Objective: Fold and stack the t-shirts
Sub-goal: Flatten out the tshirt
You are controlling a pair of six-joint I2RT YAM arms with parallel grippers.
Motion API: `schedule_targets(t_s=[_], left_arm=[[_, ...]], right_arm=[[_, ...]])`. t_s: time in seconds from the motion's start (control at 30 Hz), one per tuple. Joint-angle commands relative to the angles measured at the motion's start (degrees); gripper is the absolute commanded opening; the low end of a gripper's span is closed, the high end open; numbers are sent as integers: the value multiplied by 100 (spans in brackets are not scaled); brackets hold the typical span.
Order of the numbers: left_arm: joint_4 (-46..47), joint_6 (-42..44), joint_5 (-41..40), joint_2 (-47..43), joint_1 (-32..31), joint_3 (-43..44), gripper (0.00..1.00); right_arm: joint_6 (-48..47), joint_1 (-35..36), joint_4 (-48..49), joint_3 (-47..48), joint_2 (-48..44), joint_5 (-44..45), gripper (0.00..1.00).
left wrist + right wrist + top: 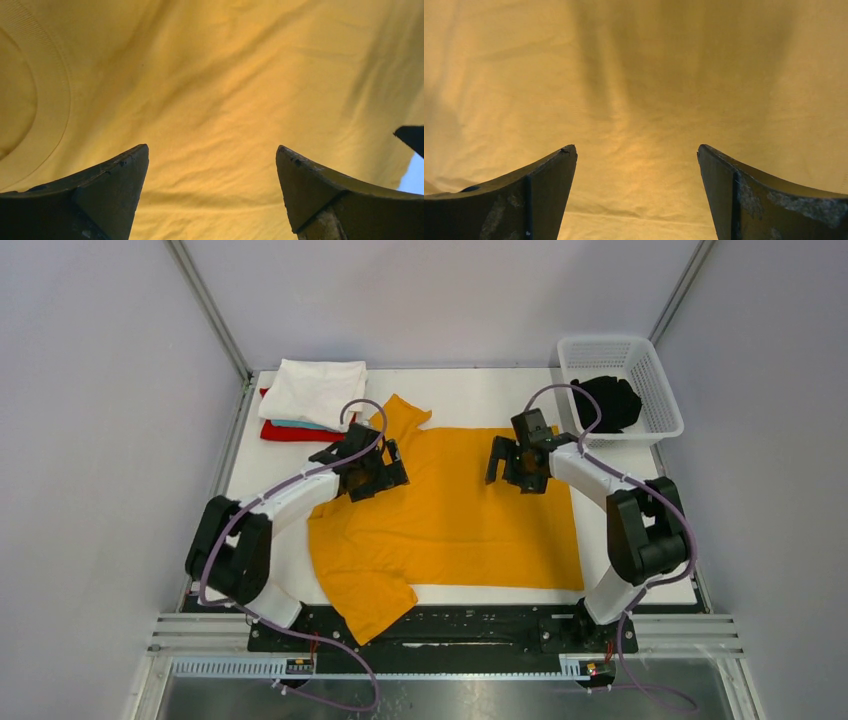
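A mustard-yellow t-shirt (450,520) lies spread flat across the middle of the white table, one sleeve at the far left, the other hanging over the near edge. My left gripper (385,465) hovers open over its far left part, near the neckband (55,90); only yellow cloth (215,100) shows between the fingers. Over the shirt's far right part, my right gripper (515,460) is open too, with plain yellow cloth (634,100) below it. Folded white, light-blue and red t-shirts (312,395) are stacked at the far left. A black t-shirt (607,403) lies in the basket.
The white lattice basket (640,355) stands at the far right corner of the table. Grey walls and metal posts close in the table on three sides. The arm bases sit on a black rail (440,625) at the near edge.
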Motion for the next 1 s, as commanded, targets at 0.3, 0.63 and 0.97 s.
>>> schedule_targets(t_s=[0.3, 0.63, 0.97], left_arm=[[206, 46, 252, 1987, -3, 1208, 99], [-150, 150, 574, 3098, 92, 2533, 99], [-252, 90, 767, 3583, 214, 3402, 99]], right_arm=[[-64, -212, -78, 479, 1091, -254, 99], [-40, -821, -132, 940, 1600, -989, 99], [-63, -1126, -202, 1910, 2000, -1164, 99]])
